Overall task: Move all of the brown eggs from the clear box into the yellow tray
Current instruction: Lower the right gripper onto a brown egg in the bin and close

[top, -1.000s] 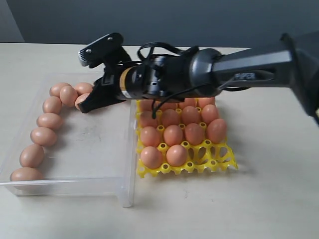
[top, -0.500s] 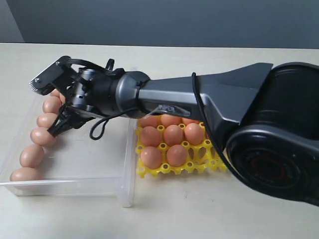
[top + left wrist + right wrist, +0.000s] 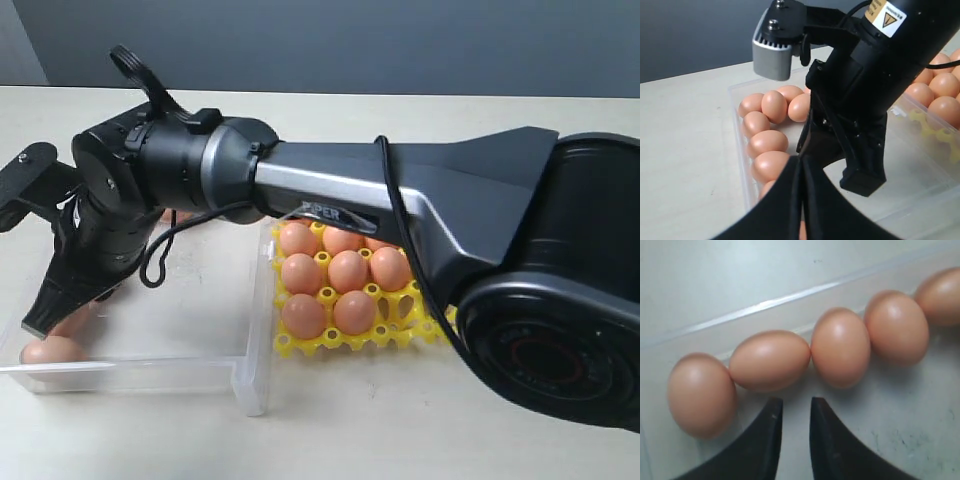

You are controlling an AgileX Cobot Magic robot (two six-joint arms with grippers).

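Pinkish-brown oval eggs (image 3: 840,347) line one wall of the shallow clear plastic box (image 3: 150,375); more sit in the bright yellow lattice tray (image 3: 385,335) alongside. The right pincer (image 3: 792,407) hovers just beside the row, jaws narrowly apart and empty. The left pincer (image 3: 801,162) is pressed closed.

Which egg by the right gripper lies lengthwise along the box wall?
The egg second from the row's end, just ahead of the gripper; its neighbours lie crosswise.
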